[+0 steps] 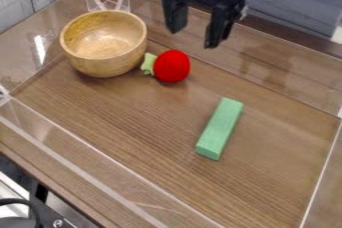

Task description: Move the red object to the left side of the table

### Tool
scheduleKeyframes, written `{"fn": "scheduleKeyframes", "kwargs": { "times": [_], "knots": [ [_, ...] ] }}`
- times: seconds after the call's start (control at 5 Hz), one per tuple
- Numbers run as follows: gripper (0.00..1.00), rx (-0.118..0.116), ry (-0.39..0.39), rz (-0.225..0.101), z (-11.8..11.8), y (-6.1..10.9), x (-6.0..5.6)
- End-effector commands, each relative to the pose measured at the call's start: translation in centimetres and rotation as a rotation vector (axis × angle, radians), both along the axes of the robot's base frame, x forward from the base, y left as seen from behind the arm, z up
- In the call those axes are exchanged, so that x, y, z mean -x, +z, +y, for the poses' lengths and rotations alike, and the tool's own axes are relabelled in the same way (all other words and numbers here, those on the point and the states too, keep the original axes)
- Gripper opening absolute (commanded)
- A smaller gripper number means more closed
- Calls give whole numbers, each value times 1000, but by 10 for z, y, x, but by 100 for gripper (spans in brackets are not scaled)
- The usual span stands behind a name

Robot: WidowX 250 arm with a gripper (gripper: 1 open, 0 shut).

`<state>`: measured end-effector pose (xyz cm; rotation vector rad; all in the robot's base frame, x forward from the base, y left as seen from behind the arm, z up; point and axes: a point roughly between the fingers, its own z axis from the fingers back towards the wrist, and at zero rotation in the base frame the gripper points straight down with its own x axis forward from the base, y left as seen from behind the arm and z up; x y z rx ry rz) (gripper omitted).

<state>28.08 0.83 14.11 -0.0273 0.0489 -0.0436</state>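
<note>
- From where I'm standing, the job is at the approach: nothing has been picked up, and the red object (171,66) sits on the table (100,127), just on the camera's side of the gripper (194,37).
- The gripper has its fingers spread wide, with nothing between them. It looks to be up off the wood, though I can't judge how high.
- The fruit's pale green stub (148,64) points towards the wooden bowl (103,70), which lies to the same side of the gripper as that stub, very near the fruit.
- The long green block (219,129) is farther from the gripper than the fruit is, out past it towards the camera. It has no part in this, I'd say.
- Next, I'd expect the gripper to come over the fruit, line its fingers up on either side of the red body, drop down and close.
- It would want care on the bowl side: a finger coming down there could knock the rim or catch only the stub, and a round thing might roll off if nudged.
- After the grip comes a lift, then the carry to the table's left side. The bowl could need clearing if it lies on that path.
</note>
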Motion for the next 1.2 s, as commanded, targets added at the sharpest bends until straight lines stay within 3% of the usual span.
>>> {"fn": "scheduleKeyframes", "kwargs": {
  "times": [0.0,0.6,1.0],
  "knots": [
    [100,0,1,-52,-3,9,10],
    [100,-7,-43,-98,-42,24,6],
    [100,-9,-60,-118,-23,15,3]
  ]
}}
